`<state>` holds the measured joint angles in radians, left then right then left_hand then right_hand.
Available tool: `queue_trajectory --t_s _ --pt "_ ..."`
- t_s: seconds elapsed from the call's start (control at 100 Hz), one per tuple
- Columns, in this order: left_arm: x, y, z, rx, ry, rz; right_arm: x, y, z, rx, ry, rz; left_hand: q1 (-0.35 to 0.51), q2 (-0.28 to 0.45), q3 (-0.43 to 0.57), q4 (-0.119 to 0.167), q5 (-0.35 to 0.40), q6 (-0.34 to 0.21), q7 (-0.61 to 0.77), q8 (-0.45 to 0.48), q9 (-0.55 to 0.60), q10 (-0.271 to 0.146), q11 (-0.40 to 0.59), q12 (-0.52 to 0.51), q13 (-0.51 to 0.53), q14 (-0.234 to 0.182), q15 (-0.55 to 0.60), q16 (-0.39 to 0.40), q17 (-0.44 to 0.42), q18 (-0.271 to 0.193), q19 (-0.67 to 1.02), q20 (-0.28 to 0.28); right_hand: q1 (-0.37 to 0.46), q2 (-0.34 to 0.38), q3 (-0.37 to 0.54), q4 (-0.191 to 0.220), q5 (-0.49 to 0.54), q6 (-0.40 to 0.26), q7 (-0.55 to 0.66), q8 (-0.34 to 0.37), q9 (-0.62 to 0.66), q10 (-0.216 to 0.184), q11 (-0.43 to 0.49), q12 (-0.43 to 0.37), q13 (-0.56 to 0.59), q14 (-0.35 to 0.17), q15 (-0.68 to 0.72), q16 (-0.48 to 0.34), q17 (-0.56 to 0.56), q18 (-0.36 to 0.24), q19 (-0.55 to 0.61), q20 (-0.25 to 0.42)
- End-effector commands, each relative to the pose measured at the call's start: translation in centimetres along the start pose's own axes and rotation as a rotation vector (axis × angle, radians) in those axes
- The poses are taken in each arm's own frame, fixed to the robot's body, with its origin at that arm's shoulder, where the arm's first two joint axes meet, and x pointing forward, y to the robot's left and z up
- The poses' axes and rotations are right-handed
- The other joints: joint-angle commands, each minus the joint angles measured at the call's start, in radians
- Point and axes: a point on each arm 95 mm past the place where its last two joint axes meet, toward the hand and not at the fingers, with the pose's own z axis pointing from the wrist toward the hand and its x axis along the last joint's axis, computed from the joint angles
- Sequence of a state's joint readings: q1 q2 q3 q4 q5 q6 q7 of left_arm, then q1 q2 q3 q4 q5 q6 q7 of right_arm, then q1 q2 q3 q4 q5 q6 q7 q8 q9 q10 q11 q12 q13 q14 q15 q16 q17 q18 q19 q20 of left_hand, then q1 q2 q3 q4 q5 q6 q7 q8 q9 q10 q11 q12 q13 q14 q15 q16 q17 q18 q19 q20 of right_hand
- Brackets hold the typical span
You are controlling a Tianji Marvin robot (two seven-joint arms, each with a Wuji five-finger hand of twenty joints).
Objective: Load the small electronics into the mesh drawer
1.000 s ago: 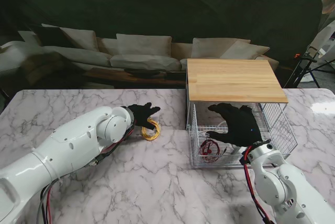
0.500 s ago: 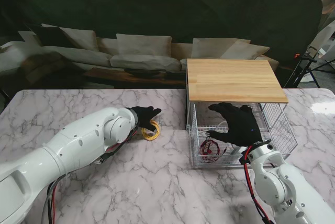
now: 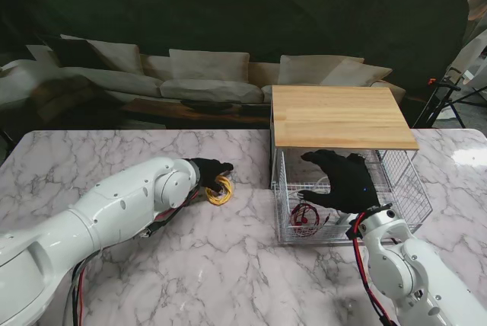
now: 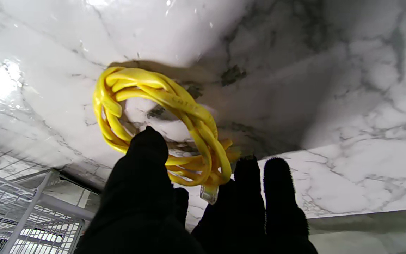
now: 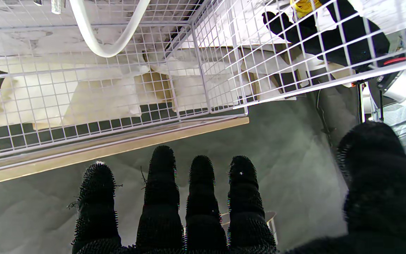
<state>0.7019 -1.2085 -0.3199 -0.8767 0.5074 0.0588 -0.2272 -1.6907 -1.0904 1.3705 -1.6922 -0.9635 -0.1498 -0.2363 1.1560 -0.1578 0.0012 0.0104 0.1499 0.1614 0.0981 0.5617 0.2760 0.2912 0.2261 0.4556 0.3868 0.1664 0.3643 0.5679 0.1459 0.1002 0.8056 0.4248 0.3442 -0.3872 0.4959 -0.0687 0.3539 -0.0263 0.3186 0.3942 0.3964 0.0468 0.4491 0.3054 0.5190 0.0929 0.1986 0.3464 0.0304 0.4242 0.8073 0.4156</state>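
A coil of yellow cable (image 3: 220,190) (image 4: 160,95) lies on the marble table (image 3: 228,265), left of the mesh drawer (image 3: 417,193). My left hand (image 3: 207,170) (image 4: 196,208) curls down over it, with the thumb (image 4: 148,148) inside the loop and the other fingers against the coil's outer side by the connector. A red cable coil (image 3: 305,218) rests in the drawer's near left corner. My right hand (image 3: 344,181) (image 5: 196,208) hovers over the drawer, fingers spread and holding nothing. A white cable loop (image 5: 104,38) shows inside the mesh (image 5: 83,88).
The pulled-out drawer sits under a wooden top (image 3: 338,116) at the table's right. A sofa (image 3: 205,75) stands behind the table's far edge. A black stand (image 3: 445,97) is at the far right.
My left hand's fingers have curled in a little and come down to the yellow coil, still open, and the forearm has rolled slightly. The right hand has stayed in place.
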Motion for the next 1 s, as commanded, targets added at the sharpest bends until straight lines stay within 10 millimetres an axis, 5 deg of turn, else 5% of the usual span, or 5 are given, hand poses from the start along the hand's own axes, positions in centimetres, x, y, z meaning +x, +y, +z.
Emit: queue_trajectory --t_s 0.0,0.45,0.72,0.84,0.99 --pt "0.4 0.2 0.2 -0.017 0.007 -0.003 0.1 -0.2 0.0 0.003 0.003 0.003 0.067 -0.026 0.012 0.021 0.006 -0.041 0.011 -0.009 0.019 -0.011 0.046 0.033 0.058 -0.031 0.083 0.063 0.008 -0.015 0.040 0.035 0.003 0.022 0.006 0.016 0.012 0.020 -0.006 0.022 -0.023 0.009 0.014 0.009 -0.012 -0.002 -0.006 -0.007 -0.023 0.017 -0.013 0.003" --pt "0.3 1.1 0.4 -0.073 0.022 0.007 0.2 -0.4 0.0 -0.004 0.000 0.013 0.135 -0.197 0.379 -0.040 0.049 -0.206 0.033 -0.156 -0.006 -0.071 0.313 0.469 0.136 -0.061 0.223 0.706 0.058 0.003 0.134 0.180 0.003 0.035 0.002 0.016 0.011 0.019 -0.007 0.028 -0.026 0.008 0.015 0.009 -0.015 -0.004 -0.006 -0.007 -0.025 0.015 -0.013 0.001" --pt "0.1 1.4 0.2 -0.030 0.048 0.016 0.2 -0.4 0.0 -0.011 -0.006 0.026 0.135 -0.229 0.526 -0.055 0.098 -0.239 0.163 -0.196 0.084 -0.098 0.306 0.740 0.166 -0.072 0.346 0.771 0.095 0.022 0.199 0.237 0.007 0.069 -0.009 0.016 0.012 0.018 -0.006 0.032 -0.025 0.007 0.018 0.010 -0.014 -0.005 -0.004 -0.006 -0.026 0.014 -0.011 0.001" --pt "0.0 1.4 -0.1 0.008 0.053 0.022 0.3 -0.5 0.0 -0.017 -0.010 0.041 0.135 -0.210 0.527 -0.056 0.111 -0.188 0.336 -0.032 0.247 -0.156 0.234 0.858 0.239 -0.052 0.335 0.784 0.142 0.032 0.242 0.262 0.010 0.090 -0.019 0.015 0.015 0.017 -0.002 0.036 -0.023 0.008 0.020 0.011 -0.012 -0.006 -0.002 -0.006 -0.026 0.014 -0.009 0.002" --pt "-0.3 1.4 -0.3 0.033 0.053 0.033 0.3 -0.5 -0.1 -0.021 -0.012 0.046 0.135 -0.217 0.511 -0.042 0.106 -0.160 0.303 0.002 0.381 -0.220 0.231 0.820 0.298 -0.031 0.336 0.813 0.193 0.037 0.281 0.318 0.016 0.106 -0.032 0.017 0.013 0.016 -0.002 0.038 -0.023 0.008 0.019 0.011 -0.014 -0.006 -0.001 -0.005 -0.029 0.015 -0.008 0.001"
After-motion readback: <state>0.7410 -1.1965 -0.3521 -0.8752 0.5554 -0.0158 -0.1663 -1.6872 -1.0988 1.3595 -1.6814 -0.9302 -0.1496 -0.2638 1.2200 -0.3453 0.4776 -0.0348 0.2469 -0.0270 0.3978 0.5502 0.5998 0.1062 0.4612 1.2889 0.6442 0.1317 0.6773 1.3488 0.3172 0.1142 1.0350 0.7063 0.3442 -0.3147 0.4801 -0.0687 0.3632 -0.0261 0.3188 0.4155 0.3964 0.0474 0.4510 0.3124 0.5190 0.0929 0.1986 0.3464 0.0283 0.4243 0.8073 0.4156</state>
